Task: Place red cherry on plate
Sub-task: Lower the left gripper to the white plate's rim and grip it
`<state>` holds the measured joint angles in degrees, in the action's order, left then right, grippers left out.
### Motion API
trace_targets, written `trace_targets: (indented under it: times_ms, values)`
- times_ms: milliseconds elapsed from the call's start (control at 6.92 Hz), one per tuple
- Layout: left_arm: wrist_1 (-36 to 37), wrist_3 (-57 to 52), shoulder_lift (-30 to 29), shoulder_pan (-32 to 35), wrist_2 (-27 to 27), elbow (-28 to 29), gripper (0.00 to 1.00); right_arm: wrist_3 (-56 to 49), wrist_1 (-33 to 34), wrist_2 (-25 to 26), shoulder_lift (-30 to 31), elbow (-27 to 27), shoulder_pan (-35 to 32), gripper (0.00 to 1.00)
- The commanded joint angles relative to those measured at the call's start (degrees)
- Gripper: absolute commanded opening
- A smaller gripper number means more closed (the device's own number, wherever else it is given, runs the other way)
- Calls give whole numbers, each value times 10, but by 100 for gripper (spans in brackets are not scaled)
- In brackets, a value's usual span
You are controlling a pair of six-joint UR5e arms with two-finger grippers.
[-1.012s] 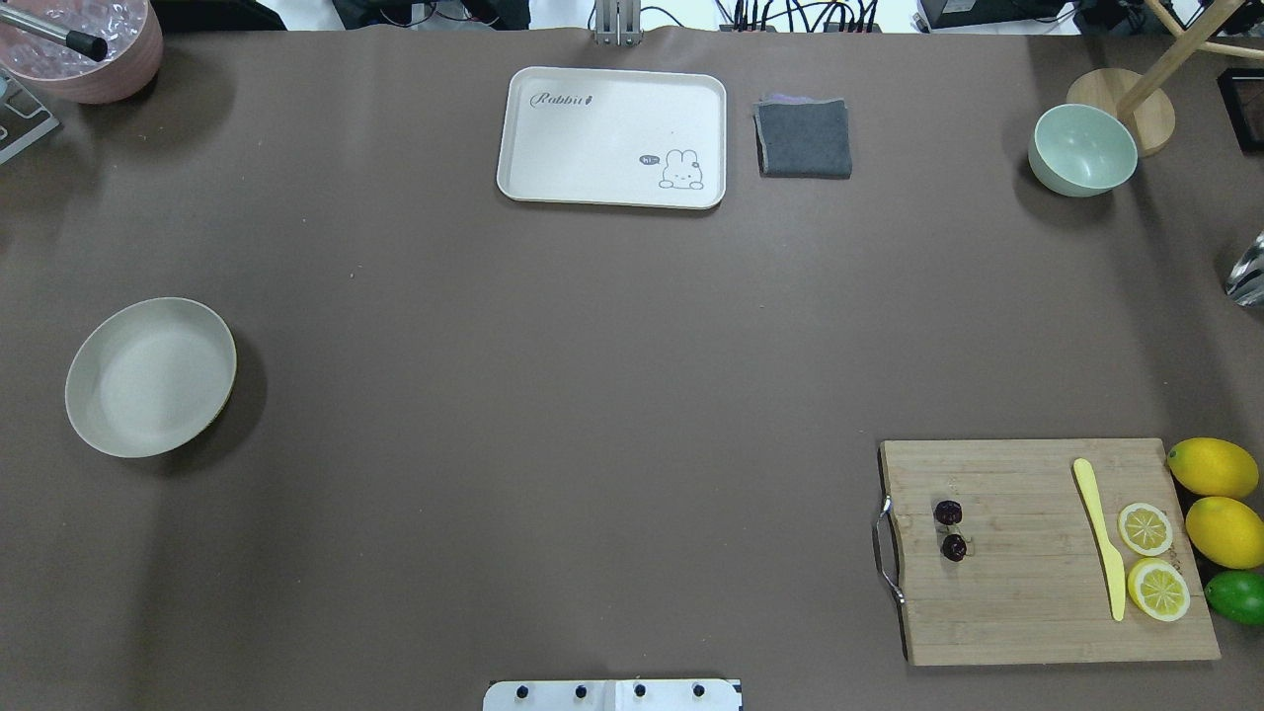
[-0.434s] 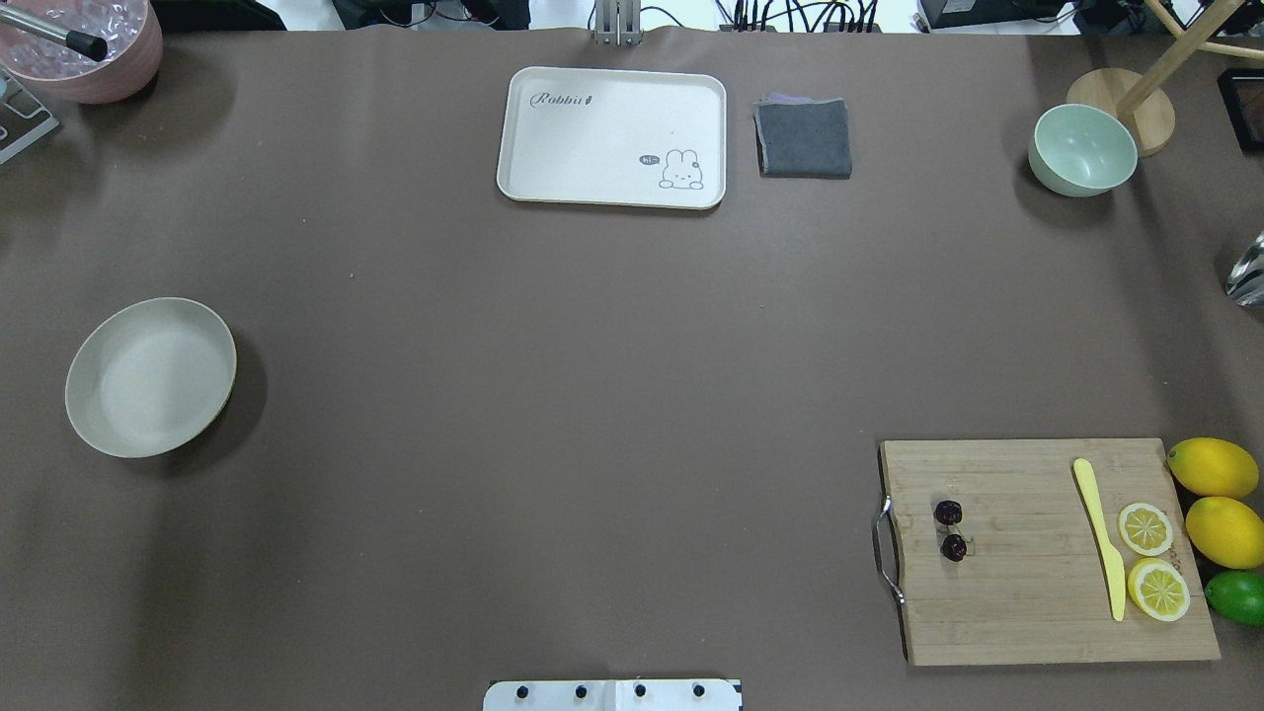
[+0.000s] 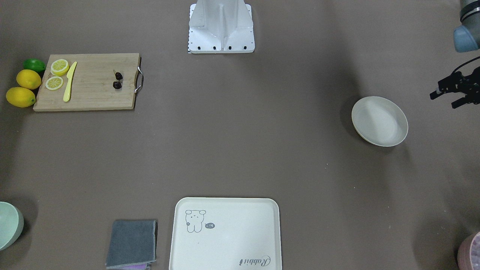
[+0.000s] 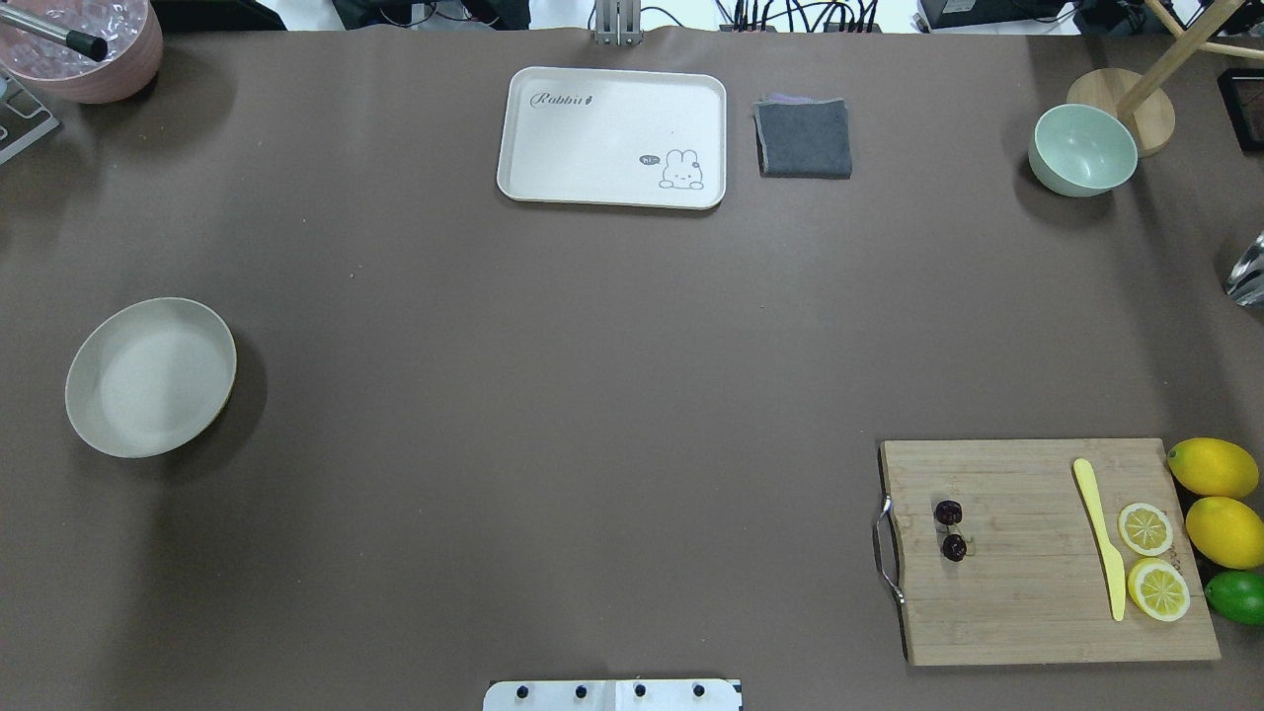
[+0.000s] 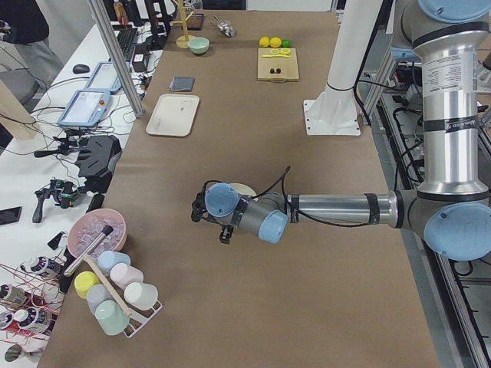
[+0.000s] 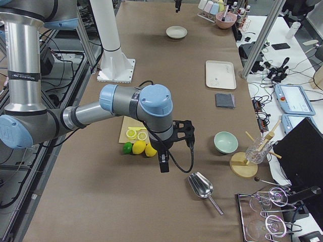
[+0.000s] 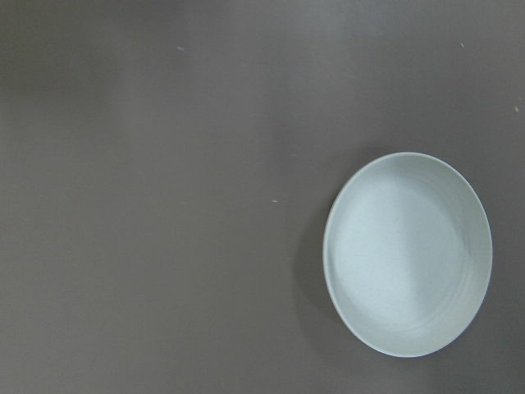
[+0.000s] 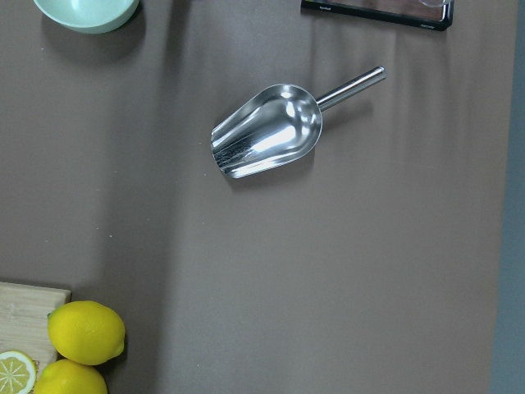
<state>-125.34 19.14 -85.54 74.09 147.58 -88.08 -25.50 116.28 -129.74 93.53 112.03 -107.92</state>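
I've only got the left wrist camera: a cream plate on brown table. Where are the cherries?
Observer: The cherries lie on the wooden cutting board, near its metal handle, at the end facing the plate.
Operator: Which gripper is closer to them?
Observer: The right gripper; it hangs over the table past the lemons, near a metal scoop, not over the board.
Operator: And my left gripper?
Observer: It hovers off to the plate's side, not over it, fingers apart, holding nothing.
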Motion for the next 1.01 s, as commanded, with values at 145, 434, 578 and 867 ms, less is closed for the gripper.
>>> trace_targets:
  times_ms: [145, 434, 578, 867]
  values:
    - [-165, 102, -17, -82, -86, 72, 95, -6, 0, 0, 14, 11, -10, 100]
    - [-211, 141, -25, -112, -113, 93, 91, -6, 0, 0, 15, 13, -10, 100]
    - [-225, 141, -26, -118, -113, 104, 88, -6, 0, 0, 16, 13, -10, 100]
    - [-248, 141, -26, -118, -114, 124, 67, -7, 1, 0, 17, 20, -10, 100]
